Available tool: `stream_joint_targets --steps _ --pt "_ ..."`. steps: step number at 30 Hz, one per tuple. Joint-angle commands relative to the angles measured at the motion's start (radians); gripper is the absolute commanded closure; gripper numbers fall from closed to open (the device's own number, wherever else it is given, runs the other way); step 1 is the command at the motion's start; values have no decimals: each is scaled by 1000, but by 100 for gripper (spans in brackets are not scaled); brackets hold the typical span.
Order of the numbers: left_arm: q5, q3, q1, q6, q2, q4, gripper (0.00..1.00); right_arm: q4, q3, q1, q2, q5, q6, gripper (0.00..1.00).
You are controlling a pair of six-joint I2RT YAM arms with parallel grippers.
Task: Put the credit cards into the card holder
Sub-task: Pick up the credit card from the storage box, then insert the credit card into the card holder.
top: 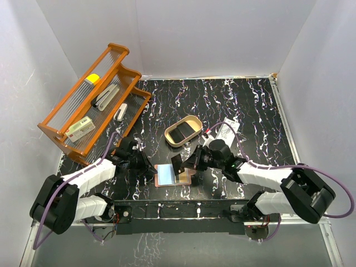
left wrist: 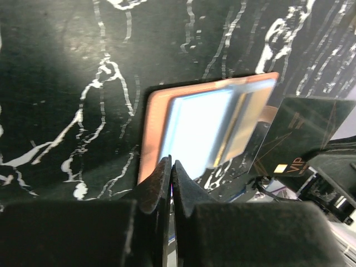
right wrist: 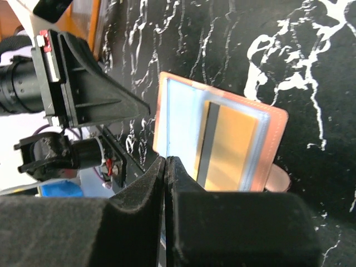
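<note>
The reddish-brown card holder [top: 173, 176] lies open and flat near the table's front. Its pale pockets hold a pale blue card [right wrist: 183, 122] and an orange card with a dark stripe [right wrist: 231, 147]. My left gripper [left wrist: 171, 163] is shut at the holder's left edge [left wrist: 153, 128], and a thin sliver of that edge shows between its jaws. My right gripper [top: 187, 162] is shut on a black credit card with gold print [left wrist: 300, 136]. It holds the card upright just above the holder's right half. From my right wrist that card shows only edge-on at the fingertips [right wrist: 167, 158].
A tan oval tray [top: 169, 135] holding dark items sits behind the holder. A white printed card [top: 227, 132] lies to the tray's right. The large orange wire rack [top: 92, 103] stands at the back left. White walls close in the table.
</note>
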Motion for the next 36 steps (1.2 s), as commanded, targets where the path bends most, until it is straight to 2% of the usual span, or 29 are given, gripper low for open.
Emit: stream_joint_targets --steps 1,22,36 --pt "-36 -37 2 12 25 -23 100 125 -10 9 48 68 23 100" --pt "-23 -88 3 -14 57 35 100 286 -58 84 215 87 89 100" --pt "-32 -91 3 -13 71 32 100 242 -133 101 164 132 91 100"
